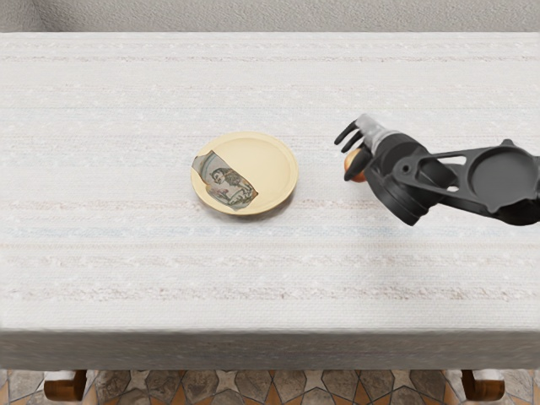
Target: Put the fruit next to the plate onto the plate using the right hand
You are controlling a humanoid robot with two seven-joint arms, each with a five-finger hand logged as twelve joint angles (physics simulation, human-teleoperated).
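While plate (270, 156) is sitting on tabletop (126, 253), right hand (378, 152) is touching fruit (355, 170) near it; whether fingers are gripping, cannot tell

A pale desk (126, 253) with faint woven stripes fills the view. Beyond the hand (371, 152) runs a plain grey wall (253, 13) (only a strip shows). Nearer than the hand, below the desk's front edge, lie patterned floor tiles (270, 386) and wooden feet (66, 386).

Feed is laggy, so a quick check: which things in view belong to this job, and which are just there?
Job: fruit, plate, right hand.
Just there: table, tiled floor.
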